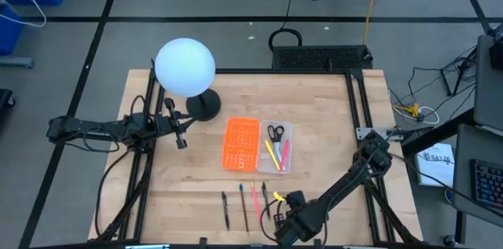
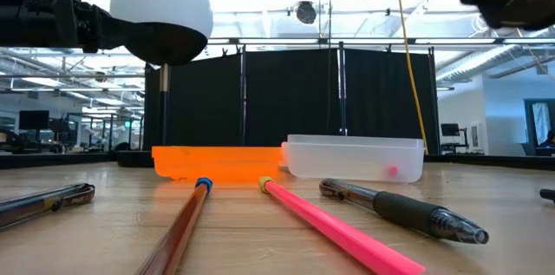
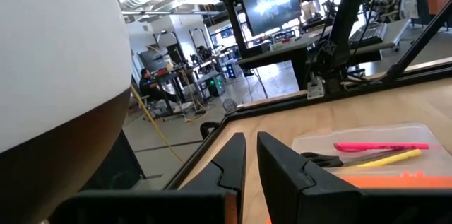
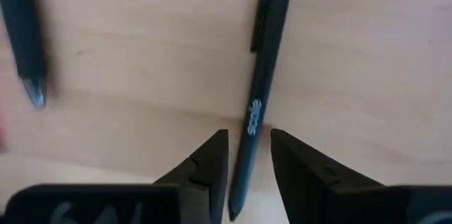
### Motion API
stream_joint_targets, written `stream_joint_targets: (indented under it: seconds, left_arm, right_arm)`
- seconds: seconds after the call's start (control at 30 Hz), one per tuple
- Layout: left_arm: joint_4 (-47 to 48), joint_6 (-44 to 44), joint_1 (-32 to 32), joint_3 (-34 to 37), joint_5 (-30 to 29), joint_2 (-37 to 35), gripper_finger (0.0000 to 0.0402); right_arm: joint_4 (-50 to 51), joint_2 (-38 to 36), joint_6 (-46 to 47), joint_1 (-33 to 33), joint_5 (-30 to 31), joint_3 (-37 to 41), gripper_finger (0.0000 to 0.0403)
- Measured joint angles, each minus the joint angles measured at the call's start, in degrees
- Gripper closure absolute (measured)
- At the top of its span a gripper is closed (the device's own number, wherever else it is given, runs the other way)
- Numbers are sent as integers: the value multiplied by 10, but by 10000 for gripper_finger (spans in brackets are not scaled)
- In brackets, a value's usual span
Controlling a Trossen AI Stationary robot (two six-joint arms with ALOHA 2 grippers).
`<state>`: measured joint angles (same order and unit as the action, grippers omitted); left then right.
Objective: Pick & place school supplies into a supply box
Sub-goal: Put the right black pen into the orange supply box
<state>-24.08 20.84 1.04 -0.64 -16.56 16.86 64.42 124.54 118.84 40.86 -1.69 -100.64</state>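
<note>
The clear supply box (image 1: 277, 145) holds black-handled scissors (image 1: 274, 132), a yellow pen and a pink pen. Joined to its left side is an orange perforated panel (image 1: 241, 143). Near the table's near edge lie a dark pen (image 1: 225, 210), a brown pencil (image 1: 244, 206), a pink pencil (image 1: 255, 198) and another dark pen (image 1: 266, 199). My right gripper (image 4: 248, 155) is low over the rightmost dark pen (image 4: 263, 104), open by a narrow gap, one finger on each side of its tip end, apart from it. My left gripper (image 3: 251, 157) waits, slightly open, beside the lamp.
A white globe lamp (image 1: 185, 67) on a black base (image 1: 203, 106) stands at the table's far left, close to my left gripper. The black frame rails (image 1: 357, 100) border the table. Bare wood (image 1: 330, 155) lies between the box and my right arm.
</note>
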Motion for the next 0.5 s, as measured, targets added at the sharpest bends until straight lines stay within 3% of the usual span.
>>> stream_joint_targets:
  seconds: [0.17,0.5]
  left_arm:
    - [0,2,0,0,0,0,355]
    - [0,3,0,0,1,0,355]
  right_arm:
    - [0,11,-27,-4,-1,16,303]
    - [-112,2,-79,-7,-27,132,304]
